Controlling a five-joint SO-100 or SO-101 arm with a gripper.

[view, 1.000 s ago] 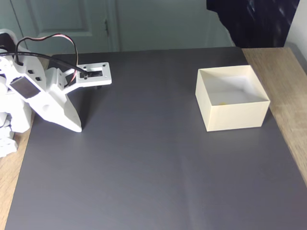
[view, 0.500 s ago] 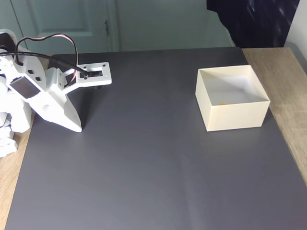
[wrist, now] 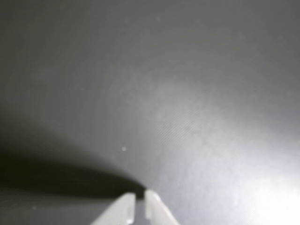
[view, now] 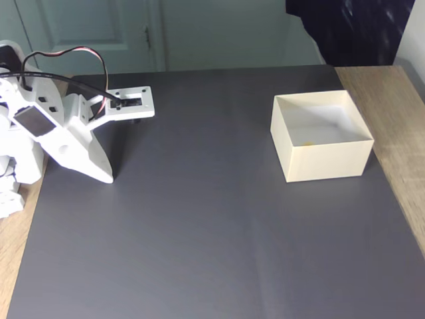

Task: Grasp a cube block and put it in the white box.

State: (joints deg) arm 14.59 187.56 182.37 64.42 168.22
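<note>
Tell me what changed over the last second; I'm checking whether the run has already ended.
Nothing visibly changed. In the fixed view the arm sits folded at the left edge of the dark mat, and the white box stands where it was, a small yellow speck showing inside by its front wall. The gripper is nearly closed, holding nothing.

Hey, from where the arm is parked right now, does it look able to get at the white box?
Probably yes. The dark mat between the end effector and the white box lies bare, so nothing blocks the path. The box sits well across the mat, though, so reach is uncertain.
</note>
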